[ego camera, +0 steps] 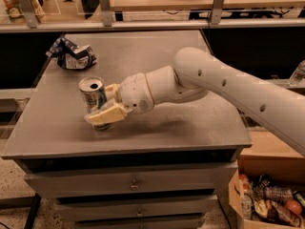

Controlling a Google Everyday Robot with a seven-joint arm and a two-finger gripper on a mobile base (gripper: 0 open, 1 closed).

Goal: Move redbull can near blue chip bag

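The redbull can (92, 93), silver with an open top, stands upright on the grey table (190, 128) near its front left. My gripper (100, 104) reaches in from the right and its cream fingers (106, 114) close around the can's lower body, one in front and one behind. The blue chip bag (71, 55), crumpled blue and white foil, lies at the table's back left, well apart from the can and beyond it.
A metal rail and shelf (157, 25) run behind the table. A cardboard box of snacks (269, 204) sits on the floor at the lower right. Drawers (133, 185) front the table below its edge.
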